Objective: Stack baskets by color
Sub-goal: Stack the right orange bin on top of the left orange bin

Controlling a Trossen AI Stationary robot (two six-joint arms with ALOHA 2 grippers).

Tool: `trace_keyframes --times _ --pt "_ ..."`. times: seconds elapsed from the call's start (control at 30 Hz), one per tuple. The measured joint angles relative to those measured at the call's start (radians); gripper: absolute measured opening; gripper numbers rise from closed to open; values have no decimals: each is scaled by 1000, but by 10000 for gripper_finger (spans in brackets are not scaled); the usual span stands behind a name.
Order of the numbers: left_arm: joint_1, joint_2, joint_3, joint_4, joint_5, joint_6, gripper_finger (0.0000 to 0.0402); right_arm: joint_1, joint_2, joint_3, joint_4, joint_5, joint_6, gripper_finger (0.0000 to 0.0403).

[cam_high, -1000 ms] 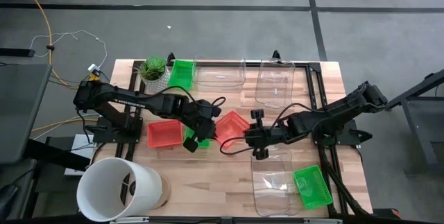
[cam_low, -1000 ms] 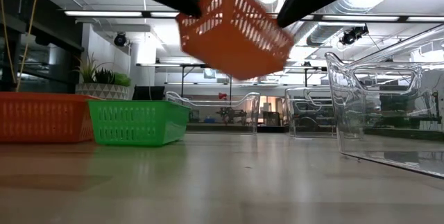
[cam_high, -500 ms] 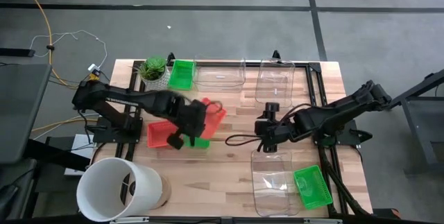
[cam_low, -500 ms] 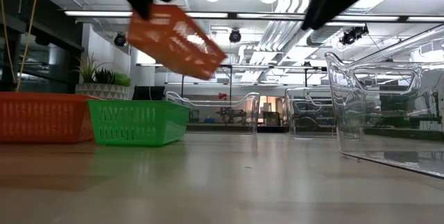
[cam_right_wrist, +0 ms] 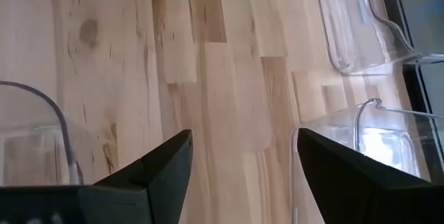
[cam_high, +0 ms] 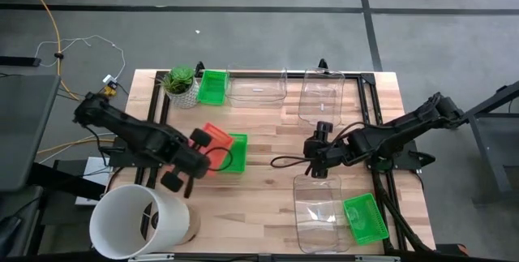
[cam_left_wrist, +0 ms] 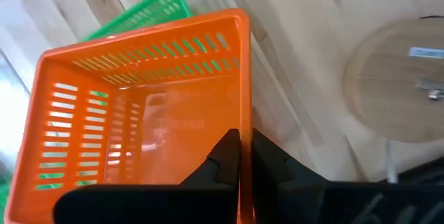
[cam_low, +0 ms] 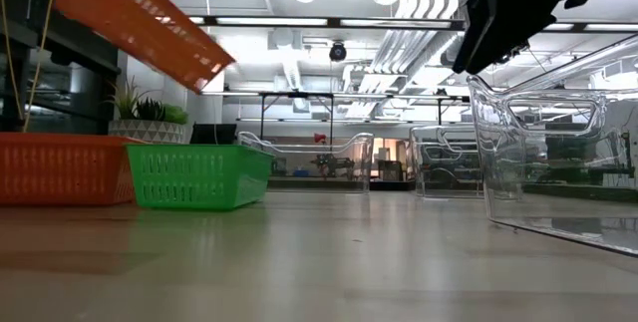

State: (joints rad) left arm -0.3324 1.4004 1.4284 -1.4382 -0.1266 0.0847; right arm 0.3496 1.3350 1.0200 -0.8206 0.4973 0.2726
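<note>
- Left gripper (cam_left_wrist: 239,156) is clamped shut on the rim of a red basket (cam_left_wrist: 139,106), fingers pinching one wall
- that basket hangs tilted in the air above another red basket (cam_low: 55,167) sitting on the table (cam_high: 268,132), with a green basket (cam_high: 235,152) just beside it
- Right gripper (cam_right_wrist: 239,158) has its fingers spread wide and nothing between them, just bare wood below
- it sits near the middle of the table, right by the clear tub (cam_high: 316,213) at the front, which has a second green basket (cam_high: 365,217) next to it
- two more clear tubs (cam_high: 320,96) along the back edge, plus a third green basket (cam_high: 212,86) beside the little plant (cam_high: 180,79)
- big white bucket (cam_high: 138,221) at the front left corner
</note>
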Motion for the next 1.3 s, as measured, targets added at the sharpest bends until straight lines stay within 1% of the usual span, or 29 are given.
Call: trace_keyframes --times 0.1,0.17,0.37,0.47,0.57,0.83,0.97,1.07,1.17,1.3 --pt "-20 -25 0 -62 -1 -66 0 2 0 -2 17 0 -6 248" --pt "-30 -31 -15 -70 4 -97 0 4 0 -2 27 4 -22 248" --pt "-28 -31 -132 -79 104 -108 0 5 0 -2 41 1 -37 248" --pt "-19 -30 -185 -67 120 -86 0 5 0 -2 41 1 -37 248" --pt "-12 -30 -211 -22 127 -77 0 5 0 -2 42 1 -37 248" --pt "-5 -30 -214 85 173 3 0 5 0 -2 56 7 -37 248" --pt "-5 -30 -214 113 187 5 0 5 0 -2 56 6 -38 248" --pt "-5 -26 -214 166 204 26 0 5 0 -2 57 7 -39 248" --pt "-5 -18 -214 209 203 76 0 5 0 -2 64 8 -45 248" --pt "10 -3 -214 208 179 160 0 5 0 -2 75 8 -45 248"
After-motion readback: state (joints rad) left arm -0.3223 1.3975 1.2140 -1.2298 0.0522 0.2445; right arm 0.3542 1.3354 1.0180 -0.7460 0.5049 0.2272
